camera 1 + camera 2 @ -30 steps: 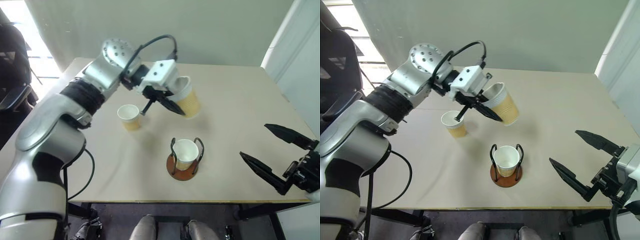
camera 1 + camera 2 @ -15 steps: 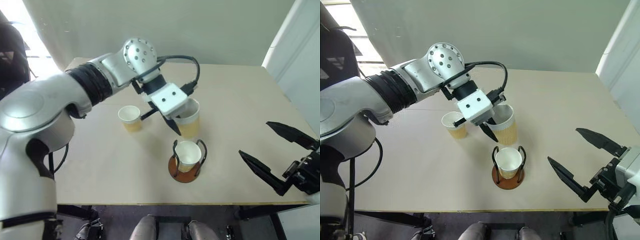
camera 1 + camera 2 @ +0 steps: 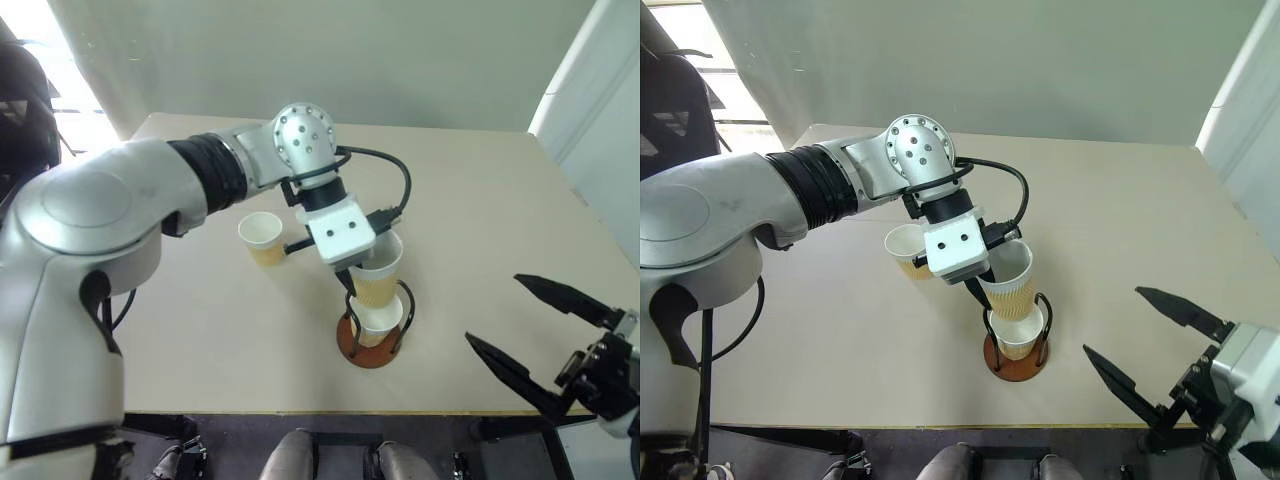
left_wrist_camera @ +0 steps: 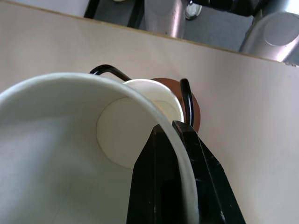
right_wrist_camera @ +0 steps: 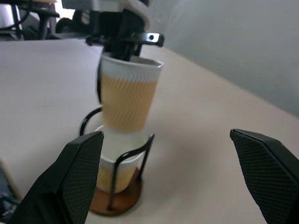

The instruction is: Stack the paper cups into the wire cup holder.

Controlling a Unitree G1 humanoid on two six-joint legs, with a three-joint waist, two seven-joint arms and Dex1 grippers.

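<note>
My left gripper [image 3: 349, 278] is shut on the rim of a yellow-orange paper cup [image 3: 378, 272], one finger inside the wall and one outside [image 4: 205, 177]. The cup hangs upright between the wire loops of the wire cup holder [image 3: 368, 352], its bottom at the mouth of a second cup [image 5: 117, 164] that stands in the holder. A third cup [image 3: 261, 237] stands on the table to the left. My right gripper [image 3: 540, 337] is open and empty off the table's near right corner, its fingers pointing toward the holder.
The holder stands near the front edge of the beige table [image 3: 480, 210]. A black chair [image 3: 20, 120] sits beyond the far left corner, and a white panel [image 3: 600, 120] runs along the right side.
My left arm has carried the cup from above the table's middle down over the holder and turned it from tilted to upright. The right gripper has sunk slightly, still open.
</note>
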